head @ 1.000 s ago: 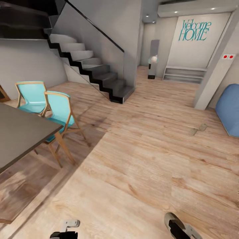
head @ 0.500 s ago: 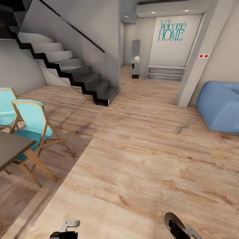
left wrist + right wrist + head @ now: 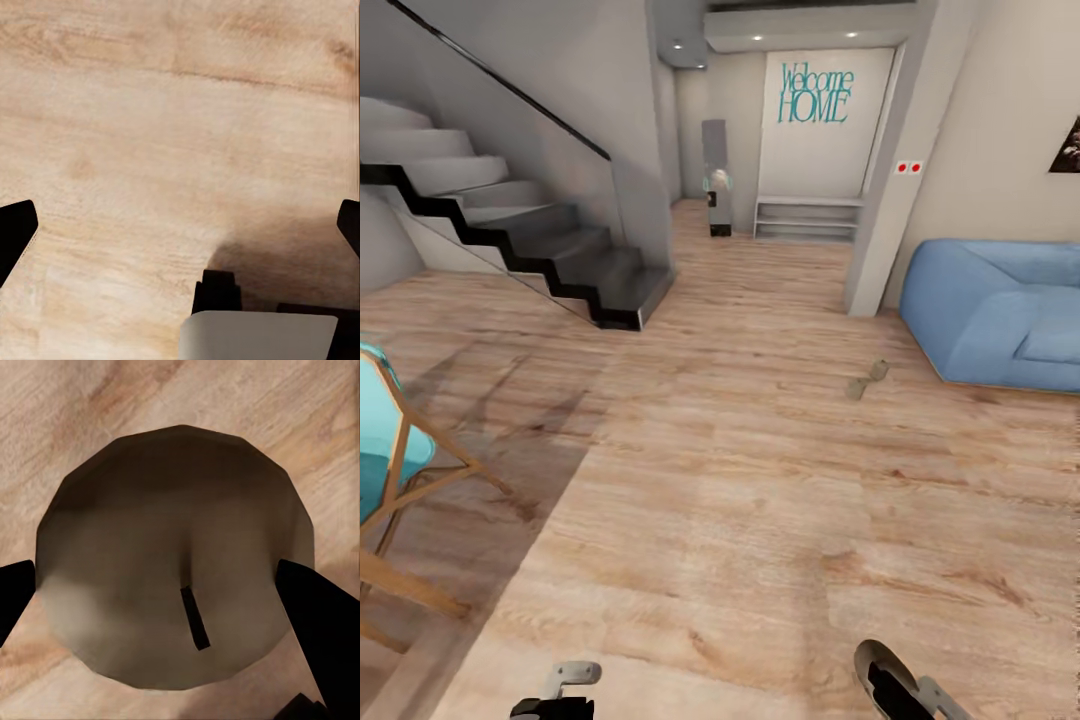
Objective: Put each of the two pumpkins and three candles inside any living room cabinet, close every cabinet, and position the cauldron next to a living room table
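Pale wood-grain planking made up the floor (image 3: 740, 520), matte and lightly streaked, and it ran open ahead of me across most of the head view. To one side rose a staircase (image 3: 530, 250) of flat grey treads edged in black, with a smooth angular wall beside it. Across from it sat the blue sofa (image 3: 1000, 310), rounded and soft-looking. A turquoise chair (image 3: 390, 470) on slanted wooden legs stood near my left, and teal lettering (image 3: 815, 93) marked the far wall.

I judged this a carrying step: the base was in transit and no cabinet showed, so the next move called for finding that low dark unit and getting a drawer open.

The right gripper (image 3: 169, 585) was clamped on a candle (image 3: 150, 532), its dark fingers (image 3: 311, 615) pressed to either flank. The candle was a squat, faceted drum, dull taupe, with a short black wick (image 3: 195, 619), held clear of the planks. The left gripper (image 3: 180, 232) hung with its fingers spread wide and nothing between them, free for the drawer pull.

Two small greyish pieces (image 3: 868, 378) lay on the floor just beside the sofa. They were too small for me to name, though I suspected more candles.
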Tool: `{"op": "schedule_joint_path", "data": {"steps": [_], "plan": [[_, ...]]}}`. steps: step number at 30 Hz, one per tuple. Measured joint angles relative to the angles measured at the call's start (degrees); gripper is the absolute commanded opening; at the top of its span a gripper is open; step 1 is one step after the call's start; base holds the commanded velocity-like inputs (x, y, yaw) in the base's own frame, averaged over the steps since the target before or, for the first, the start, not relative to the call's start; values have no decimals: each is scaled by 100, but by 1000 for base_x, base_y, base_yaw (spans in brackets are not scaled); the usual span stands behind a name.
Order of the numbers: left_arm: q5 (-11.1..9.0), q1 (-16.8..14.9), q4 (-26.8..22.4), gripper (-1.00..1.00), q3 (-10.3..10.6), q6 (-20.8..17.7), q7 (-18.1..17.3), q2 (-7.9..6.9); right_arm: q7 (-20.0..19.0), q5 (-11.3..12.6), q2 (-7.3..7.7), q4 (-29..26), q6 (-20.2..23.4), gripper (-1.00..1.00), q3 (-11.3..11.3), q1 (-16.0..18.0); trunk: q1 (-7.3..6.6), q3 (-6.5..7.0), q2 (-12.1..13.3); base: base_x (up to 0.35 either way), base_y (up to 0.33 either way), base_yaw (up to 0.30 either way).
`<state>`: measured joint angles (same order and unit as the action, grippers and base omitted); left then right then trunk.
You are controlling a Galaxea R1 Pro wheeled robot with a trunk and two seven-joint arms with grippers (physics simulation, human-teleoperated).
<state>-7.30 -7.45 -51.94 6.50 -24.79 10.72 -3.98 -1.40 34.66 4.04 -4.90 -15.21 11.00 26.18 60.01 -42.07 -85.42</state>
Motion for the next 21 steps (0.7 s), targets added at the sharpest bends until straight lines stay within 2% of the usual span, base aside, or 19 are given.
{"op": "schedule_joint_path", "data": {"steps": [21], "plan": [[2, 0, 0, 100, 0, 1, 0, -7, -6, 0, 0, 0, -2, -100, -2, 1, 0, 0, 0, 317, 0, -277]]}}
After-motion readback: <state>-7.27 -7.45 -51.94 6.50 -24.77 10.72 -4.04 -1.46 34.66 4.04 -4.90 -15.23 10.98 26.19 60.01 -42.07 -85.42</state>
